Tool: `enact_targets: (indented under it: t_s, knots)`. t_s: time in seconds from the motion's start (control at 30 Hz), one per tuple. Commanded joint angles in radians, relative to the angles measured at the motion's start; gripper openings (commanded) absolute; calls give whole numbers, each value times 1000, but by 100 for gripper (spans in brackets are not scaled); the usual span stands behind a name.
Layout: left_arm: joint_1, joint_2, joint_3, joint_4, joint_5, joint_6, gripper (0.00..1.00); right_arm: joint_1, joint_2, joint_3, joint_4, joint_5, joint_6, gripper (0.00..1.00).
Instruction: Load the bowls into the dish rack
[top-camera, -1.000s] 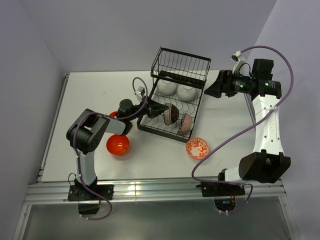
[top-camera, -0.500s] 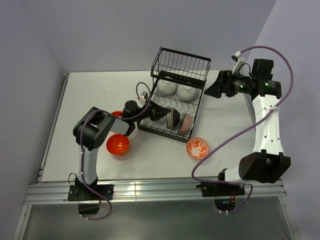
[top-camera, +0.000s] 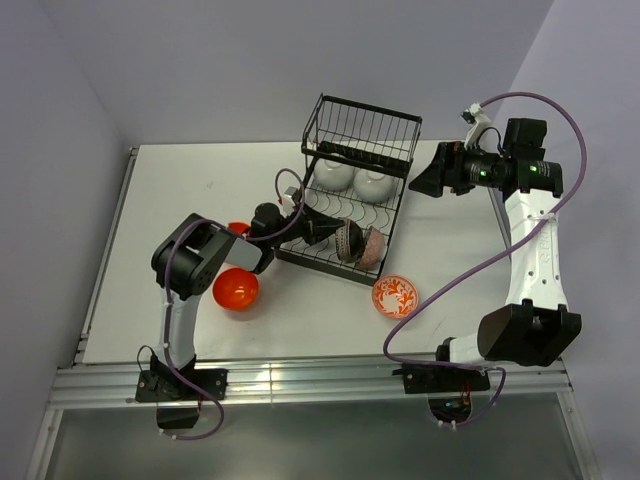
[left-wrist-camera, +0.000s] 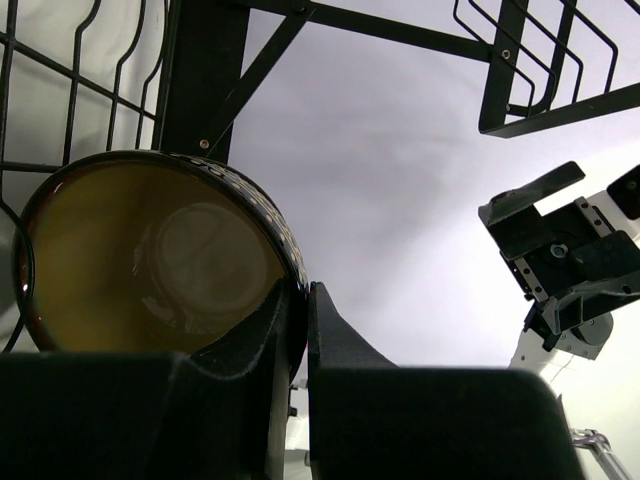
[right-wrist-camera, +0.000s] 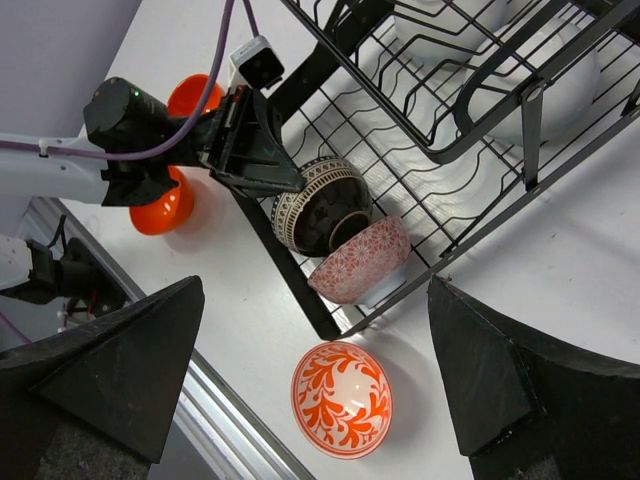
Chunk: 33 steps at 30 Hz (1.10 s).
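My left gripper (top-camera: 325, 232) reaches into the lower tray of the black wire dish rack (top-camera: 318, 262), shut on the rim of the brown dark-rimmed bowl (top-camera: 347, 240). In the left wrist view the fingers (left-wrist-camera: 330, 330) pinch that rim, one inside the bowl (left-wrist-camera: 150, 260) and one outside. The bowl stands on edge against a pink-patterned bowl (right-wrist-camera: 360, 262). Two white bowls (top-camera: 333, 176) lie at the tray's back. On the table are an orange-and-white bowl (top-camera: 395, 296) and two orange-red bowls (top-camera: 236, 289). My right gripper (top-camera: 420, 178) hangs open, high at the rack's right.
The rack's raised basket (top-camera: 365, 128) stands over the back of the tray. One orange-red bowl (top-camera: 238, 229) is half hidden behind my left arm. The table's near edge (top-camera: 300, 365) runs just behind the arm bases.
My left gripper has moved down, deeper into the rack, lowering the brown bowl beside the pink-patterned bowl. The right arm has not moved.
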<state>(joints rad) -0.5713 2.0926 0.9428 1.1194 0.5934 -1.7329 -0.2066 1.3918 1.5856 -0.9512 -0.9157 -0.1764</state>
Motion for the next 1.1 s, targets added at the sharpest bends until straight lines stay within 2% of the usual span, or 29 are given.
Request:
enact_targets:
  t_s: [0.0,0.2,0.23,0.27,0.37,0.57,0.67,0.73,0.8,0.93,1.07]
  knots:
    - [-6,-23,18,82,-17,-14,0,-7,-14,16,-3,1,-8,100]
    - [2,-51,-6,37,-32,39,3,-8,-13,20,-3,-2,-6,100]
    - [2,-57,-4,13,-32,48,7,-8,-14,19,-1,-2,-5,100]
    - [4,-62,-1,0,-33,67,22,-8,-14,19,0,-2,-5,100]
    - [7,-77,7,-39,-38,102,36,-7,-13,20,-3,-3,-6,100]
    - [11,-112,40,-136,-44,194,44,-7,-17,31,-24,1,-24,100]
    - [13,-150,50,-231,-55,277,46,-7,-23,37,-31,8,-31,100]
    - [14,-180,80,-350,-60,364,48,-8,-30,39,-31,12,-34,100]
    - [16,-213,85,-427,-84,400,56,-8,-37,34,-27,18,-34,100]
    - [16,-276,119,-631,-127,562,63,-7,-48,43,-46,32,-40,100]
    - [34,-393,116,-799,-158,722,64,-8,-69,66,-70,51,-61,100]
